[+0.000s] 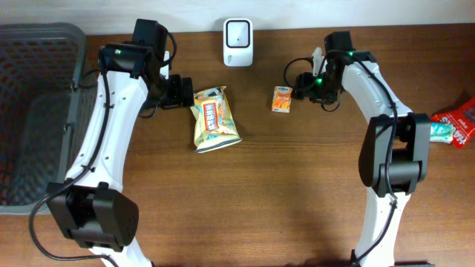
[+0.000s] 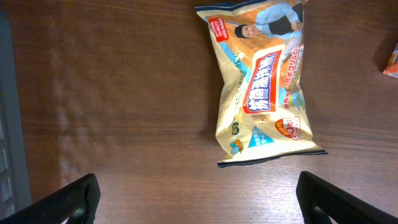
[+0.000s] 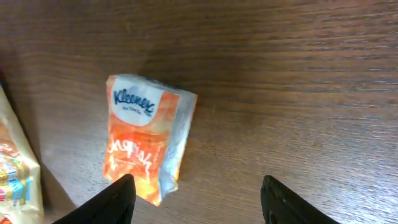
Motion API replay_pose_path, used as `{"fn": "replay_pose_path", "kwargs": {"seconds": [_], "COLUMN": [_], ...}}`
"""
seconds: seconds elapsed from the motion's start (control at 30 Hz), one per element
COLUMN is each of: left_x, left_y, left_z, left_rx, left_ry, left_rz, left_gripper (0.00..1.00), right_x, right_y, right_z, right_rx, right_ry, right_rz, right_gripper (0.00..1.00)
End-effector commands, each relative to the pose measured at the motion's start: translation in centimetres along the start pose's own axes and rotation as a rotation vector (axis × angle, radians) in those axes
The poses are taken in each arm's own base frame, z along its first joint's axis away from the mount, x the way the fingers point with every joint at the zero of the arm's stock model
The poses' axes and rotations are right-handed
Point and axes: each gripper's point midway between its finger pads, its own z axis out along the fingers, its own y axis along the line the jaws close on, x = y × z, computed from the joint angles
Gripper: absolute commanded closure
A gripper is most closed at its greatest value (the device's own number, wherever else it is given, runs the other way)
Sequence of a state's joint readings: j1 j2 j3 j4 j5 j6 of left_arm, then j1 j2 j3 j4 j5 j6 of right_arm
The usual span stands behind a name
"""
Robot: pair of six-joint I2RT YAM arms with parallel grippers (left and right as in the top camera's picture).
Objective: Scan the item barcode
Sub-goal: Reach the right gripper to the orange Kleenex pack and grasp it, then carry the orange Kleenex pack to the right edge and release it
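Observation:
An orange Kleenex tissue pack lies flat on the wooden table, just left of my right gripper. In the right wrist view the pack sits ahead of the left finger, its lower corner beside that fingertip, and my right gripper is open with the pack's lower end between the jaws. A yellow snack bag lies right of my left gripper. The left wrist view shows the bag ahead of the wide open left gripper. A white barcode scanner stands at the back centre.
A grey mesh basket fills the left edge of the table. Red and teal packets lie at the far right edge. The tissue pack's corner shows at the right edge of the left wrist view.

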State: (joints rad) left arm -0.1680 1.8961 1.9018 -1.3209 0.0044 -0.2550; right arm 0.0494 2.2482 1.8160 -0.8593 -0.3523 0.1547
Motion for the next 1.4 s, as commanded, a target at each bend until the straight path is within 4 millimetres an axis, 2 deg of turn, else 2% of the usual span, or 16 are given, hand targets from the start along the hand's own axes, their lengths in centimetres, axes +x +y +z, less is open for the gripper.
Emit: {"fn": "replay_pose_path", "kwargs": {"seconds": [0.0,0.13,0.2,0.33,0.43,0.47,0.53,0.63,0.7,0.73,0.9,1.07,1.13,1.23,1.3,1.37], "left_x": [0.0,0.0,0.0,0.0,0.0,0.0,0.0,0.0,0.0,0.0,0.0,0.0,0.0,0.0,0.0,0.0], "left_y": [-0.1,-0.1,-0.1,-0.1,-0.1,-0.1,-0.1,-0.1,-0.1,-0.1,-0.1,-0.1,-0.1,-0.1,-0.1,-0.1], "left_z": [-0.1,-0.1,-0.1,-0.1,-0.1,-0.1,-0.1,-0.1,-0.1,-0.1,-0.1,-0.1,-0.1,-0.1,-0.1,-0.1], "left_rx": [0.008,0.007,0.007,0.007,0.007,0.007,0.007,0.007,0.007,0.007,0.007,0.007,0.007,0.007,0.007,0.007], "left_ry": [0.000,0.000,0.000,0.000,0.000,0.000,0.000,0.000,0.000,0.000,0.000,0.000,0.000,0.000,0.000,0.000], "left_rz": [-0.011,-0.011,-0.011,-0.011,-0.011,-0.011,-0.011,-0.011,-0.011,-0.011,-0.011,-0.011,-0.011,-0.011,-0.011,-0.011], "left_gripper": [0.01,0.01,0.01,0.01,0.01,0.01,0.01,0.01,0.01,0.01,0.01,0.01,0.01,0.01,0.01,0.01], "right_x": [-0.5,-0.1,0.1,0.9,1.3,1.1,0.3,-1.4,-1.0,-0.5,4.0,4.4,2.7,-3.0,-7.5,-11.5], "right_y": [2.0,1.9,2.5,1.7,1.4,1.7,2.9,8.4,11.9,12.6,14.9,15.8,15.0,9.0,6.8,9.0], "right_z": [0.3,2.5,3.2,4.7,5.3,4.9,3.3,-2.5,-6.5,-7.2,-9.5,-9.3,-7.8,-3.8,-5.1,-7.3], "right_rx": [-0.065,-0.090,-0.145,-0.130,-0.127,-0.140,-0.195,-0.478,-0.690,-0.736,-0.932,-0.936,-0.815,-0.226,0.160,0.372], "right_ry": [-0.014,0.014,0.032,0.067,0.082,0.078,0.065,0.015,-0.010,-0.011,0.055,0.080,0.100,-0.063,-0.283,-0.502], "right_rz": [-0.017,0.045,0.048,0.064,0.071,0.071,0.068,-0.052,-0.191,-0.233,-0.362,-0.357,-0.234,-0.073,-0.135,-0.314], "right_gripper": [0.37,0.47,0.47,0.51,0.80,0.96,0.96,0.96,0.96,0.96,0.96,0.96,0.96,0.96,0.96,0.96]}}
